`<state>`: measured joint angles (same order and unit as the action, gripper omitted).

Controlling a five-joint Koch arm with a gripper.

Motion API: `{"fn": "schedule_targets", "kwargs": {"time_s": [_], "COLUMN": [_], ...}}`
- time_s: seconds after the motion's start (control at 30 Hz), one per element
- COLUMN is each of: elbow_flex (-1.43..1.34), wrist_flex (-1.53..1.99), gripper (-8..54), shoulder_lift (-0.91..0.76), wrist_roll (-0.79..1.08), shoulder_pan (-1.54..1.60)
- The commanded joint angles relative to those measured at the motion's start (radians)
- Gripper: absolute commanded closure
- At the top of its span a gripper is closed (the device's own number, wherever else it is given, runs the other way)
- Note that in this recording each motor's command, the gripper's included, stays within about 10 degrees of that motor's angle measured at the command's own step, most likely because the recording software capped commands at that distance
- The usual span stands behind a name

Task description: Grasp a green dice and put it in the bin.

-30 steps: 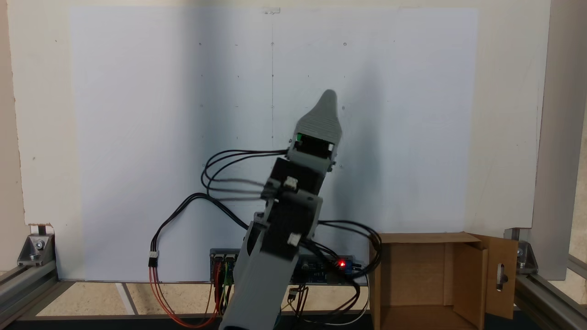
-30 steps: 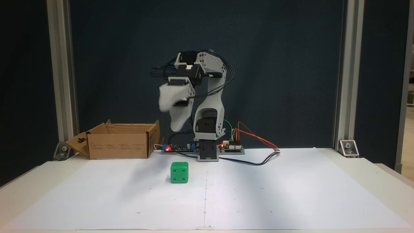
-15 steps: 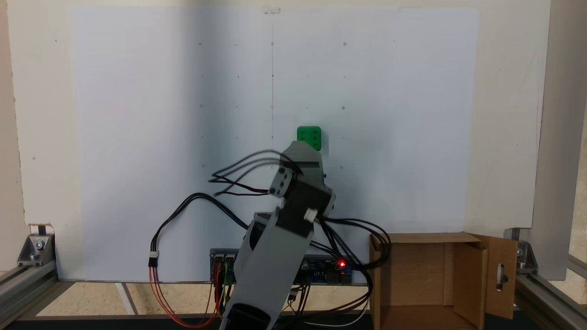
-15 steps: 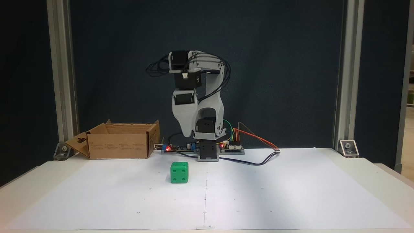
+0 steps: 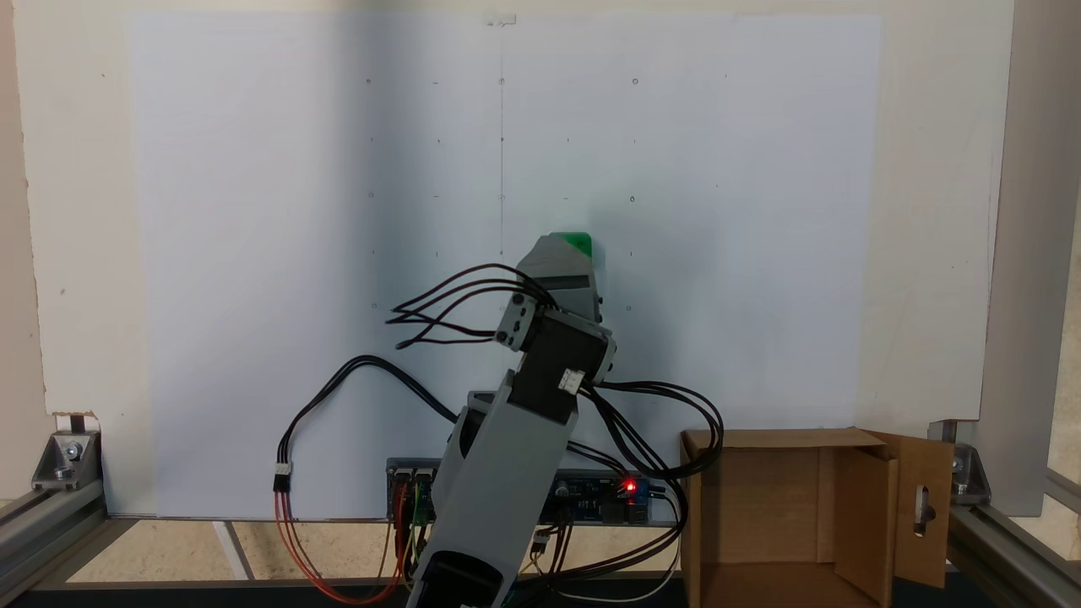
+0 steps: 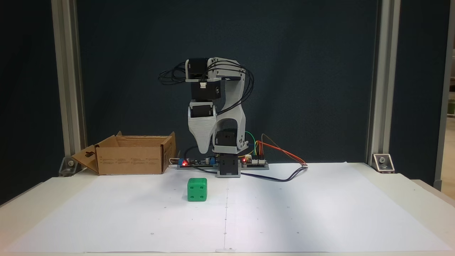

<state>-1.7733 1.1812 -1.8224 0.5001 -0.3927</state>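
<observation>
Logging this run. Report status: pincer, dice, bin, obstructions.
Pincer raised above table, pointing down, state unclear. Green dice on white paper, ungrasped. Bin apart at table edge. Nothing between.

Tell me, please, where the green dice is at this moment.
The green dice sits on the white paper, left of its centre line in a fixed view, apart from the bin at the back left, with the pincer hanging above it.

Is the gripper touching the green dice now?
Apart. A fixed view shows the gripper hanging well above the green dice, with dark background between them.
</observation>
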Motion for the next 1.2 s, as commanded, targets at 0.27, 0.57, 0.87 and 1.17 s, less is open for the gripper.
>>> {"fn": "schedule_targets", "kwargs": {"time_s": [0.27, 0.57, 0.87, 1.17], "elbow_flex": [-0.097, -0.215, -0.216, -0.233], "wrist_flex": [-0.152, -0.290, -0.426, -0.436], "gripper": [-0.7, -0.5, 0.4, 0.4], "shoulder_lift": [-0.041, -0.075, -0.054, -0.029], "wrist_roll": [-0.060, -0.149, -0.169, -0.163], "shoulder_pan": [-0.032, -0.026, -0.057, -0.034]}}
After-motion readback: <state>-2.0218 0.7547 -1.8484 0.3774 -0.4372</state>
